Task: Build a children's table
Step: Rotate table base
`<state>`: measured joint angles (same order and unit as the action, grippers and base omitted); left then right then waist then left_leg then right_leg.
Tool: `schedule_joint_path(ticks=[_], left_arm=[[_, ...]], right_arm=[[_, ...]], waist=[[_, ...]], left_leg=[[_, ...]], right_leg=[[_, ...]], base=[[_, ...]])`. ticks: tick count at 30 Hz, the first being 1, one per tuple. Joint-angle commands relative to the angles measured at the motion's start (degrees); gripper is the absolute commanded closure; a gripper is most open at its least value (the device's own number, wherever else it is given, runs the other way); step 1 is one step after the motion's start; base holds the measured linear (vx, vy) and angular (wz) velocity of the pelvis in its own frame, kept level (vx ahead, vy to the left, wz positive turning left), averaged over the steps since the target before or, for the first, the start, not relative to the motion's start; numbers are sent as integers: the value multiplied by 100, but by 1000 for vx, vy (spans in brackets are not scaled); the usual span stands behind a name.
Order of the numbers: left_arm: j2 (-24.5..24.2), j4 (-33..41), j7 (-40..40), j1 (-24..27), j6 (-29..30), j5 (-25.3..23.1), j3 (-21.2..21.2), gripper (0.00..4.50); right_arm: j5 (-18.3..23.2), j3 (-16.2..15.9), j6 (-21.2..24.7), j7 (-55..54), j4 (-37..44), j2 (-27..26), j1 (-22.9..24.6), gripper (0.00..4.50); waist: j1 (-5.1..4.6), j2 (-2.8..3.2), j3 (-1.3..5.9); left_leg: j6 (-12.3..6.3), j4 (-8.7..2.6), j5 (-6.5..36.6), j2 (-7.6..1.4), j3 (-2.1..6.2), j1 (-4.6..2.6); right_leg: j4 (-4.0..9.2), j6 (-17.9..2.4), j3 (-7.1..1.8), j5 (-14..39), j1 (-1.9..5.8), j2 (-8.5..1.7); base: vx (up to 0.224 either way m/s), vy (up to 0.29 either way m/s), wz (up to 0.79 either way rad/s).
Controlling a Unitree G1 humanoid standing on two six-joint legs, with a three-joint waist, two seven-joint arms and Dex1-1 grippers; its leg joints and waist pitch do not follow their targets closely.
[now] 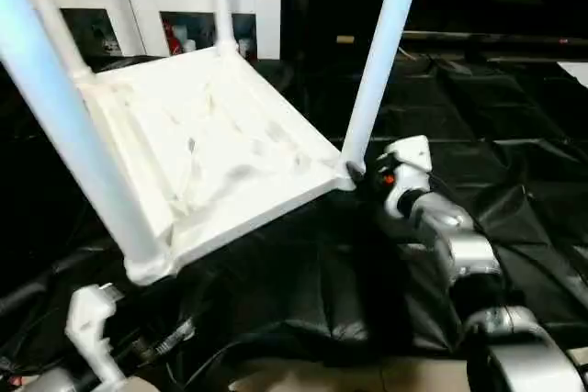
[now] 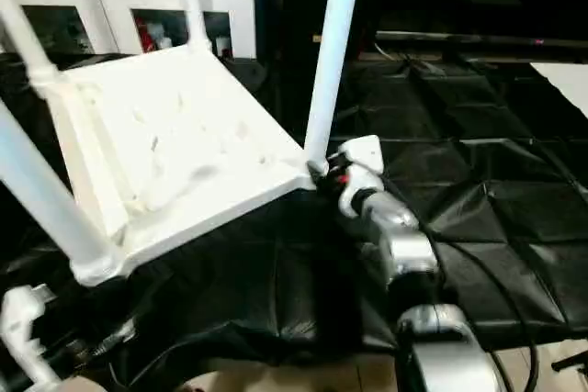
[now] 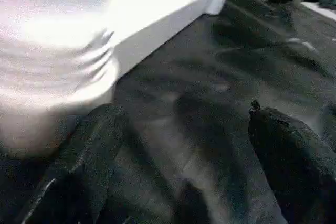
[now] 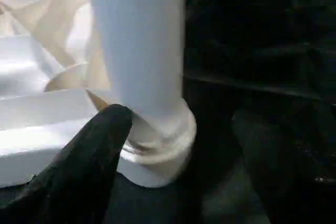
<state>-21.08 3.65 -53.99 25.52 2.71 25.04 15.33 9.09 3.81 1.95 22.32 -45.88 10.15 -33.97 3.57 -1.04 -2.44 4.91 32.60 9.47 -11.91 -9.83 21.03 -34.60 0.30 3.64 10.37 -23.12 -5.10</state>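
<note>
The children's table is upside down and tilted on black cloth, its white ribbed underside (image 1: 211,149) facing up. Several white tube legs rise from the corner sockets: a thick near-left leg (image 1: 64,126) and a right leg (image 1: 381,52) among them. My right gripper (image 4: 184,124) is at the right corner socket (image 1: 349,172). It is open, with the leg's base (image 4: 157,135) between its fingers and one finger (image 4: 94,156) touching the socket. My left gripper (image 3: 189,182) hangs open just below the near-left corner socket (image 3: 52,98), nothing between its fingers.
A white glass-door cabinet (image 1: 156,16) stands behind the table. Black quilted cloth (image 1: 514,135) covers the ground to the right, with a dark bar (image 1: 496,40) across the back. Cables (image 1: 165,341) lie by my right arm.
</note>
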Motion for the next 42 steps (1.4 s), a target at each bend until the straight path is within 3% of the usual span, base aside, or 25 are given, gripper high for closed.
schedule_joint_path(ticks=[1,6,11,14,16,19,21,26,28,29,30,31,38,42], left_arm=[[-97,-265,-90,-140,-232,202,334,11],[-218,-324,-182,-208,-316,383,563,11],[-215,64,-97,-144,-224,674,776,11],[-357,437,24,-58,-32,777,899,11],[-429,504,145,-62,2,781,1030,11],[-471,748,410,-257,123,863,1087,11],[-475,882,512,-373,232,928,1067,11],[-433,1247,815,-792,546,1027,754,11],[-386,1172,1004,-1303,648,832,439,11],[-352,1165,1028,-1453,696,799,314,11],[-332,1175,1024,-1522,755,825,240,11],[-287,1194,1034,-1633,832,843,124,11],[-5,1311,1175,-2237,1202,928,-542,11],[21,1335,1149,-2450,1315,858,-830,11]], right_arm=[[38,116,-162,86,-130,88,-70,90],[104,-46,-206,614,433,117,370,90],[378,-242,67,1308,1324,207,943,90],[538,-377,281,1745,1972,342,1353,90],[580,-397,393,1898,2219,405,1515,90],[662,-447,561,2034,2465,438,1656,90],[670,-477,634,2047,2543,433,1690,90],[668,-646,861,2063,2753,346,1766,90],[555,-674,948,1877,2658,208,1691,90],[457,-687,956,1714,2536,157,1629,90],[373,-690,948,1567,2427,124,1576,90],[294,-675,952,1375,2265,62,1494,90],[-114,-670,893,398,1372,-229,1020,90],[-193,-685,871,243,1074,-281,827,90]], waist=[[2,64,251],[13,26,243],[30,26,238],[65,21,225],[69,-2,207],[91,2,205],[93,25,208],[132,-11,220],[177,34,231],[186,26,236],[185,66,228],[175,51,257],[123,33,296],[127,42,331]], left_leg=[[2,-402,2296,-81,-22,-84],[-13,-408,2434,-100,-10,-86],[-32,-436,2493,-120,11,-69],[-26,-430,2634,-120,10,-95],[-24,-438,2697,-104,22,-79],[23,-432,2720,-95,34,-101],[65,-438,2745,-103,45,-109],[99,-427,2715,-95,33,-123],[159,-426,2717,-95,28,-172],[174,-423,2714,-94,29,-178],[204,-431,2729,-94,36,-169],[273,-446,2566,-82,58,-110],[292,-401,2240,-64,20,-89],[224,-371,1749,-67,-1,-67]], right_leg=[[482,-812,-219,1924,163,-163],[497,-776,-223,2141,161,-183],[480,-748,-223,2066,178,-157],[507,-715,-225,2302,154,-165],[537,-571,-218,2641,151,-174],[570,-452,-217,2895,125,-176],[560,-480,-212,2821,115,-171],[550,-486,-219,2720,107,-165],[551,-508,-228,2621,68,-154],[547,-523,-228,2570,69,-159],[538,-536,-230,2554,74,-167],[494,-554,-214,2413,155,-183],[423,-718,-223,1867,177,-169],[335,-885,-219,1138,225,-154]], base=[[0,0,0],[0,0,0],[0,0,0],[0,0,0],[0,0,0],[0,0,0],[0,0,0],[0,0,0],[0,0,0],[0,0,0],[0,0,0],[0,0,0],[0,0,0],[0,0,0]])
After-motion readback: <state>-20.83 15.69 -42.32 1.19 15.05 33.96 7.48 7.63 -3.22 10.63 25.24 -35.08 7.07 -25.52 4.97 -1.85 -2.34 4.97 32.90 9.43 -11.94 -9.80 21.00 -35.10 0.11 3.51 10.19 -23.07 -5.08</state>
